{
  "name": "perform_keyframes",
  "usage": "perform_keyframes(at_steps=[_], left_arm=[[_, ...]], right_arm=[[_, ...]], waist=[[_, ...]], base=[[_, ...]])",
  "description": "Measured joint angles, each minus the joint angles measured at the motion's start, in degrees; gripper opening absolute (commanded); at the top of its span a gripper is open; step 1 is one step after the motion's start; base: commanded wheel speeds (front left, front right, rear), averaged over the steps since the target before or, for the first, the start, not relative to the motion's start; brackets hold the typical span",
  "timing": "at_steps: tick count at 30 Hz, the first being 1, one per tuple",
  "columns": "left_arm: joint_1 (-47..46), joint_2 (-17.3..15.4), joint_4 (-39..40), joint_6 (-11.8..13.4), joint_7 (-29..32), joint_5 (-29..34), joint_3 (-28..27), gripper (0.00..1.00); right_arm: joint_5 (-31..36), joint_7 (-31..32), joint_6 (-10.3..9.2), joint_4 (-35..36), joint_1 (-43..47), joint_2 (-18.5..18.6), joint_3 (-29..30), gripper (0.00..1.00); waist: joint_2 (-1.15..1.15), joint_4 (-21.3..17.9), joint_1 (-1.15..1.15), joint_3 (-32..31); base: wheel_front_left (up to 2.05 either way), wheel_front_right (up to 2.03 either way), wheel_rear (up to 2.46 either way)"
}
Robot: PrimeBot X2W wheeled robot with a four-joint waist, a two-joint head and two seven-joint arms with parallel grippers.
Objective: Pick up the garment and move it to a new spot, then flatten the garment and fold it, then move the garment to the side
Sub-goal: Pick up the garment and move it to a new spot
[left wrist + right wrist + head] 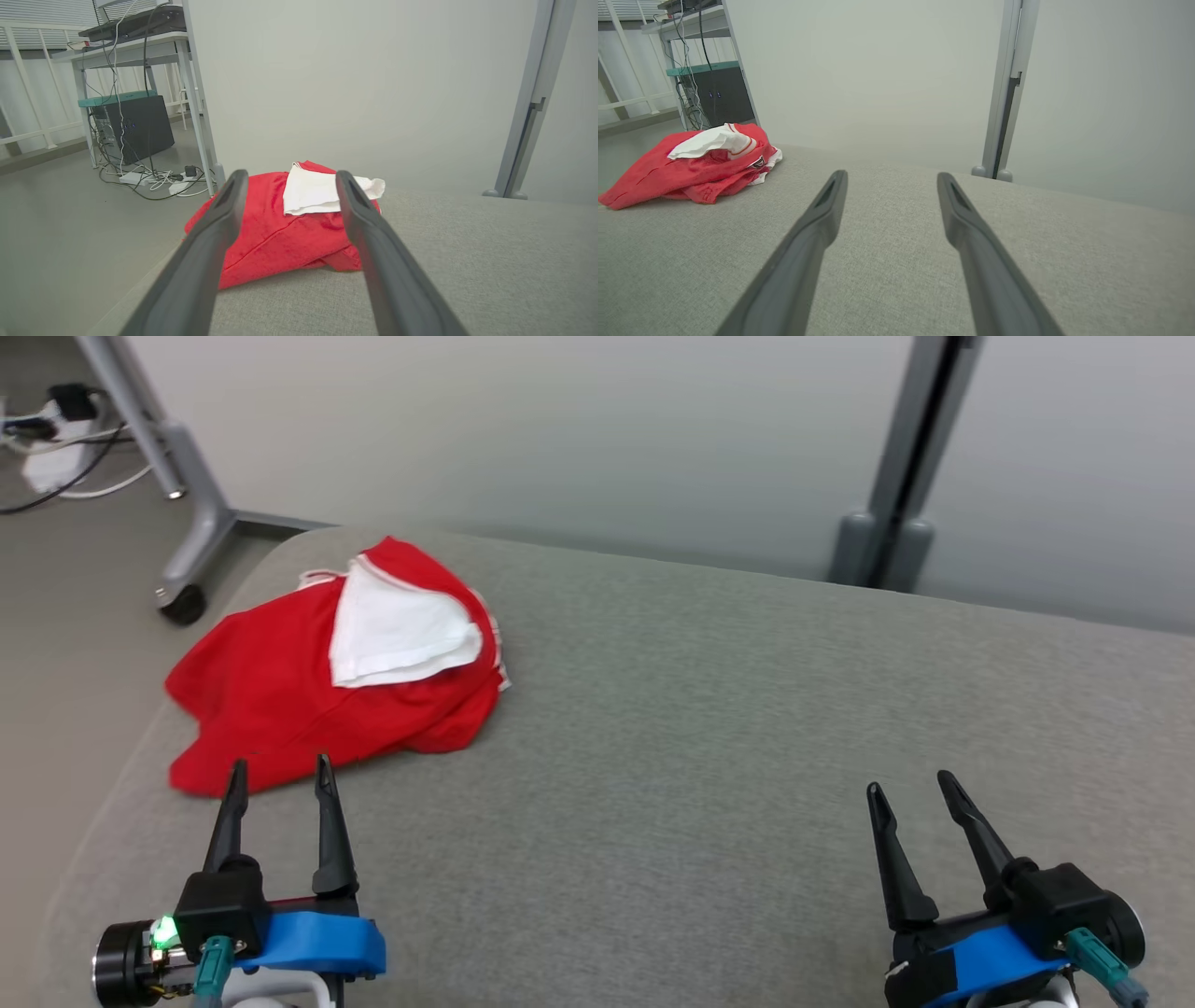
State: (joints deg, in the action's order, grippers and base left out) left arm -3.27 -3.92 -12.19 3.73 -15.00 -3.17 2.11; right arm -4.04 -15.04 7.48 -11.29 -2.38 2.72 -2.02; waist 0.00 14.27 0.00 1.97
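Left pincer (280, 765) wide open and empty, both dark fingers pointing forward, well above a grey fabric surface (700, 756). Right at its fingertips, in the head view: the near hem of the red garment (271, 700), crumpled in a loose heap by the surface's rounded edge. Contact between tips and cloth: none. From the left wrist, the same heap framed between the two fingers and spreading out past both. On top of the heap, toward its far side: a white panel (392, 635), folded over, with white trim along the edge to the right. Farther ahead and to the left of this pincer, down on the floor: a grey table leg (191, 513) ending in a black wheel, a tangle of cables (56, 439), and, from the left wrist, a black box (133, 128) under a desk. To the right of the heap, bare grey fabric only. Then the right pincer (909, 782), likewise spread wide and holding nothing, fingers leaning slightly leftward, garment well apart from it, ahead and far to its left. Straight ahead of this one, beyond the surface: a grey upright post (896, 476) against a pale wall.
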Motion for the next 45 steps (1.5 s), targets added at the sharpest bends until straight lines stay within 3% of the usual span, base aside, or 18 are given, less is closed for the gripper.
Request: perform_keyframes(at_steps=[11,19,25,31,45], left_arm=[[0.36,0.22,0.15,-0.07,-0.01,-0.81,-1.56,1.0],[0.82,0.34,0.52,-0.22,-0.01,-0.96,-3.05,1.0],[-0.4,0.44,0.57,-0.58,-0.01,-1.68,-4.25,1.0],[-8.21,-0.91,-0.1,-2.31,-0.01,-2.93,-6.65,1.0],[-34.59,-11.49,-13.13,-5.79,1.45,-5.12,-10.8,1.0]], right_arm=[[1.24,0.0,0.0,-0.65,-1.04,-0.01,0.29,1.0],[1.57,-0.01,0.0,-1.04,-2.05,-0.01,-0.12,1.0],[2.0,0.0,0.01,-1.33,-2.26,-0.02,-0.22,1.0],[3.91,-0.01,0.01,-0.65,-3.79,-0.02,0.57,1.0],[8.47,-0.01,0.01,5.63,-8.5,0.82,5.91,1.0]], waist=[[0.0,9.84,0.0,1.28],[0.0,12.55,0.0,2.75],[0.0,10.59,0.0,3.65],[0.0,6.86,0.0,7.06],[0.0,-5.56,0.02,20.1]], base=[[0.0,0.0,0.0],[0.0,0.0,0.0],[0.0,0.0,0.0],[0.0,0.0,0.0],[0.0,0.0,0.0]])
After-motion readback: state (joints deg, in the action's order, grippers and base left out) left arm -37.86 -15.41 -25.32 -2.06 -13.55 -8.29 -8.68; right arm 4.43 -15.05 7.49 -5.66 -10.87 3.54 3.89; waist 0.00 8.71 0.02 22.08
